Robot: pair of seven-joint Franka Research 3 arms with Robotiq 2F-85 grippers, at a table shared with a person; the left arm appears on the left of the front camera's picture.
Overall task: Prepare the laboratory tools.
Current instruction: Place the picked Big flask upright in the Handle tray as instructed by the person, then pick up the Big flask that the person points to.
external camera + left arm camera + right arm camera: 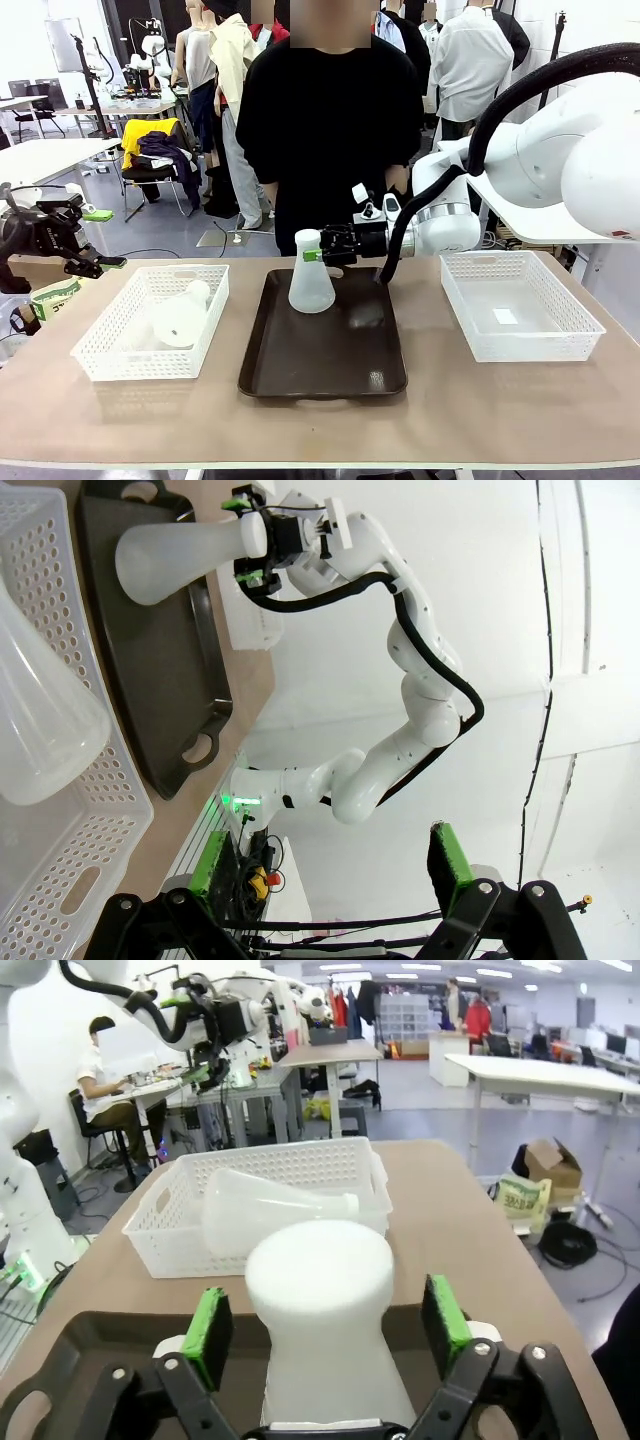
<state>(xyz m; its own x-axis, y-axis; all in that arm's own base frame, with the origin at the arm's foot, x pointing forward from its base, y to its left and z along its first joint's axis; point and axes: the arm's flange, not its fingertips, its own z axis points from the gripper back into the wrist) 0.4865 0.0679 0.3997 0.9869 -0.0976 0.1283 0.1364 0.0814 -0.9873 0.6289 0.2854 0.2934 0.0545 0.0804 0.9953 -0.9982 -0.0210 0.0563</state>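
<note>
Both grippers stand wide: the right gripper [318,245] straddles the neck of an upright flask [311,280], pads clear of it, and the left gripper [100,240] hangs empty off the far-left corner of the surface [450,410]. That flask stands at the far end of a dark tray [320,370] mid-surface; a second flask [180,318] lies on its side in the white basket [100,365] left of it.

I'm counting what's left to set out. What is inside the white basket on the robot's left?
One frosted conical flask lies on its side in the left basket. It covers the basket floor beneath it, so anything small under it cannot be seen.
</note>
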